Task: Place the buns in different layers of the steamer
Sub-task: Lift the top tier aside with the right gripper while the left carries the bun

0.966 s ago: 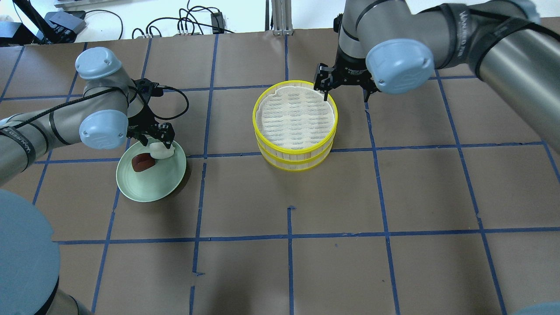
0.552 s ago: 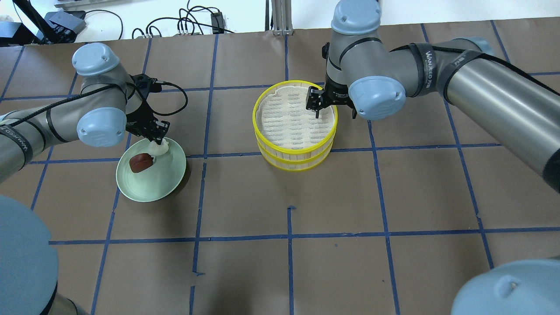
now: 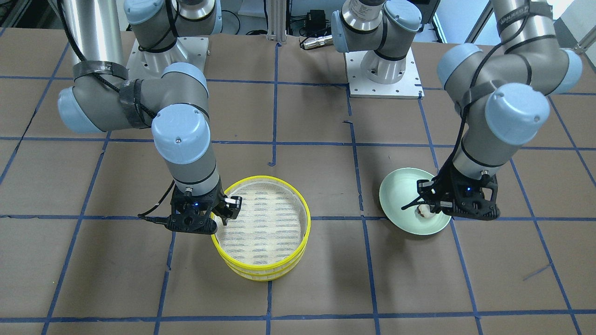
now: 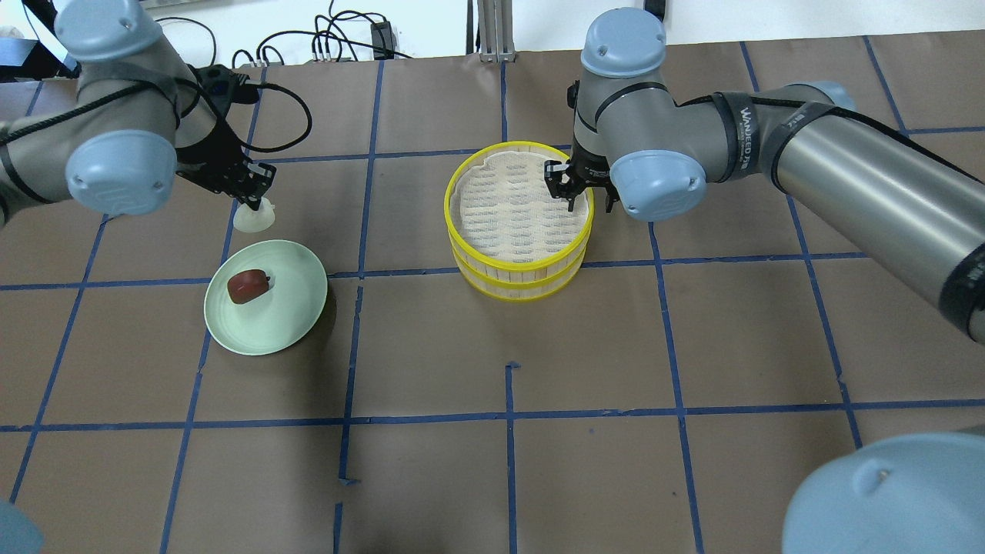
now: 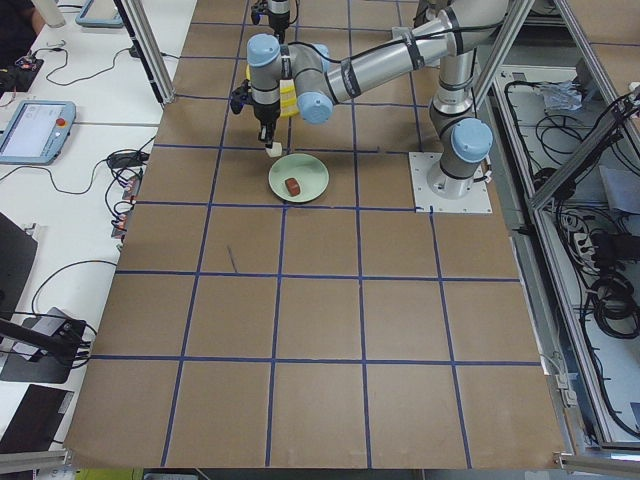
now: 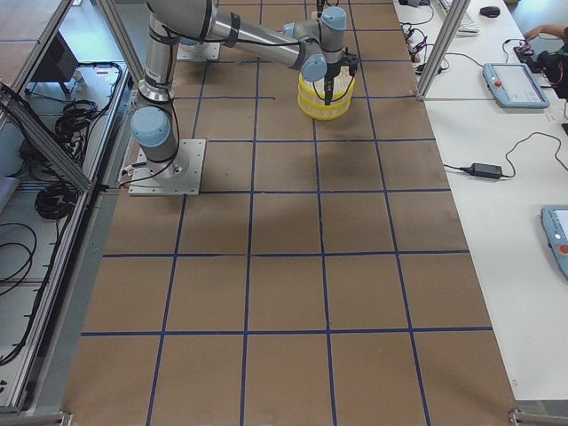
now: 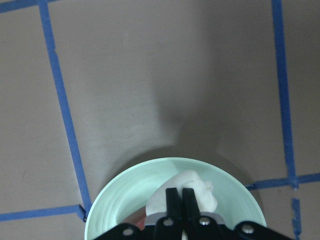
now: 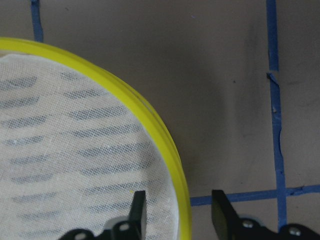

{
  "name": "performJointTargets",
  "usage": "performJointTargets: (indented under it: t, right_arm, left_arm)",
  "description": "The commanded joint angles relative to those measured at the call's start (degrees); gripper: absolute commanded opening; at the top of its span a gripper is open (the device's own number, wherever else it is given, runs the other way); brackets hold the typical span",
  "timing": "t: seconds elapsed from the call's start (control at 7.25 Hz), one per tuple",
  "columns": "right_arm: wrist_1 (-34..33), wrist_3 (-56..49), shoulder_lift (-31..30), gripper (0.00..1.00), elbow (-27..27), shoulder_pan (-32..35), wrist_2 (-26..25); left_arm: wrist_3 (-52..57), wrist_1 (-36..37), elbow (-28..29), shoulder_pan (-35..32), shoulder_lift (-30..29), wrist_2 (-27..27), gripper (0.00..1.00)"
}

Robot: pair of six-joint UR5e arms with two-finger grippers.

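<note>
My left gripper [image 4: 258,198] is shut on the white bun [image 4: 254,218] and holds it in the air above the pale green plate [image 4: 292,323]. The left wrist view shows the fingers [image 7: 173,196] pinched on the white bun [image 7: 202,195] above the plate. The dark reddish-brown bun [image 4: 248,285] lies on the plate. The two steamer layers are stacked, the top layer [image 4: 449,208] on the bottom layer [image 4: 508,291], and the top mesh is bare. My right gripper [image 4: 586,198] is open and straddles the top layer's rim [image 8: 165,145].
Cables [image 4: 292,46] lie along the far table edge. The brown table is marked with blue tape lines [image 4: 508,415]. The two arm bases [image 3: 384,70] stand at the robot's side of the table.
My left gripper closed on the white bun and lifted it off the plate, moving almost straight up. My right gripper came in over the steamer and settled astride its right rim.
</note>
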Motion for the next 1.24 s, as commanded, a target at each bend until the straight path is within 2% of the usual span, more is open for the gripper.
performJointTargets:
  t: [0.0, 0.14, 0.28, 0.41, 0.55, 0.69, 0.83, 1.1]
  right_arm:
    - [0.14, 1.91, -0.22, 0.07, 0.05, -0.01, 0.13]
    - [0.84, 1.92, -1.36, 0.07, -0.12, -0.09, -0.31]
    - [8.07, 0.96, -6.67, 0.07, -0.82, -1.57, 0.82]
    - [12.23, 0.17, -11.95, 0.07, -0.48, -2.98, 0.92]
    - [19.14, -4.19, -15.05, 0.07, -0.56, -6.56, -0.56]
    - [20.87, -11.46, -15.69, 0.07, -0.39, -12.86, -4.49]
    - [21.67, -13.79, -15.78, 0.08, -1.17, -17.97, -4.88]
    - [21.67, -28.52, -16.04, 0.07, -1.97, -27.29, -7.50]
  left_arm:
    - [-0.39, -7.21, 5.98, -3.76, 2.25, -2.85, 0.11]
    - [-2.65, -6.35, 6.00, -4.38, 1.99, -6.19, 0.11]
    - [-3.46, -6.25, 6.18, -5.35, 2.07, -8.92, 0.12]
    - [-3.55, -5.47, 6.18, -6.14, 1.98, -9.21, 0.11]
    - [-4.60, -4.59, 6.09, -7.54, 1.46, -11.91, 0.11]
    - [-8.26, -1.01, 5.65, -9.29, 0.50, -13.93, 0.11]
    - [-13.87, 1.29, 5.56, -12.62, -2.47, -14.04, 0.11]
    - [-27.74, 16.01, 6.61, -20.88, -11.07, -14.75, 0.12]
